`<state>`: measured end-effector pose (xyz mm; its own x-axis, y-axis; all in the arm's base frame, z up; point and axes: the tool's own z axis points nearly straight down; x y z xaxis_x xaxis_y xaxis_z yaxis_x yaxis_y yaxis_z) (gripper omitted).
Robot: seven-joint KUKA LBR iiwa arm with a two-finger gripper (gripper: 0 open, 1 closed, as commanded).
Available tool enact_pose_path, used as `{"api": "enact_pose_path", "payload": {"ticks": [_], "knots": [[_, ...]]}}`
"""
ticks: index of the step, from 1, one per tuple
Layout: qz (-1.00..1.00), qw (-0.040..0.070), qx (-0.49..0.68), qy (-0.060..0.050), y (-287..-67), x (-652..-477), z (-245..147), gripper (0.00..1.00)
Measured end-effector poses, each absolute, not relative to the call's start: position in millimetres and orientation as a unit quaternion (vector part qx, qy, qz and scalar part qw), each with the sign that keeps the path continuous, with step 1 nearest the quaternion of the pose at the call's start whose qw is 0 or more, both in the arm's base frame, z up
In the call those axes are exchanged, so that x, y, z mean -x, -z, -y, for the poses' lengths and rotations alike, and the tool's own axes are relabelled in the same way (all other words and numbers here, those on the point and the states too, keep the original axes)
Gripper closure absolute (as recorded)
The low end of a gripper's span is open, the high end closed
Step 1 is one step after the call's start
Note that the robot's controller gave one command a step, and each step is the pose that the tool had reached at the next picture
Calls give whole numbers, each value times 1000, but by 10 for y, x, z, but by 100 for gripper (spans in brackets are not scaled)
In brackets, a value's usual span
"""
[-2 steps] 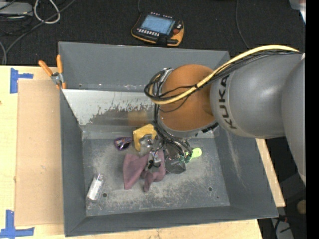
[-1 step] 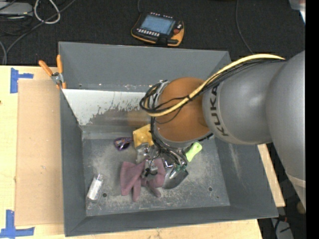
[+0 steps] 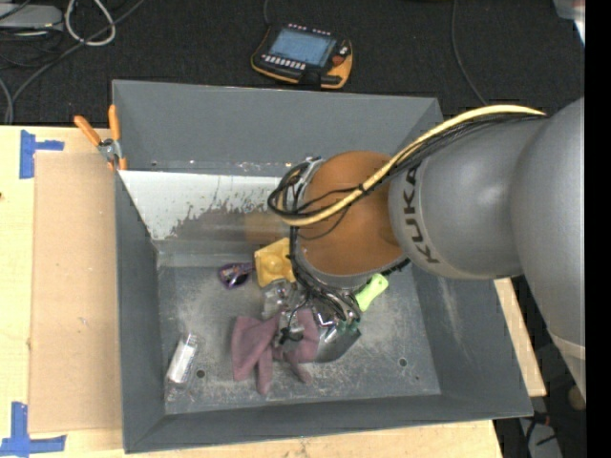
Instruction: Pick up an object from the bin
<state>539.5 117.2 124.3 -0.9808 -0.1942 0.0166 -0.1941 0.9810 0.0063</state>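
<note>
**Gripper down at the cloth**

Your gripper (image 3: 304,324) sits low in the middle of the bin (image 3: 286,127), touching the right edge of the mauve cloth (image 3: 250,346). Spread or pinched, you can't tell from here. The yellow piece (image 3: 272,260) is just above, the green piece (image 3: 374,289) to the right, the purple bit (image 3: 234,275) upper left, and the clear vial (image 3: 181,359) well off lower left.

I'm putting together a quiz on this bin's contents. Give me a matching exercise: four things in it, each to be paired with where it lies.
Things:
1. mauve cloth
2. clear tube
3. yellow block
4. green piece

Places:
A. alone, toward the view's lower left
B. on the view's right of the hand
C. above the hand in the view, beside a small purple thing
D. spread right by the hand, on its view-left

Pairs: 1-D, 2-A, 3-C, 4-B
</note>
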Motion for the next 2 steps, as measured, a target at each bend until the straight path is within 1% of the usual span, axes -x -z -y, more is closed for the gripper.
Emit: {"api": "enact_pose_path", "payload": {"ticks": [1, 2], "knots": [[991, 5, -132, 3, -931, -5225, -900, 100], [991, 6, -131, 3, -1828, -5292, -985, 100]]}}
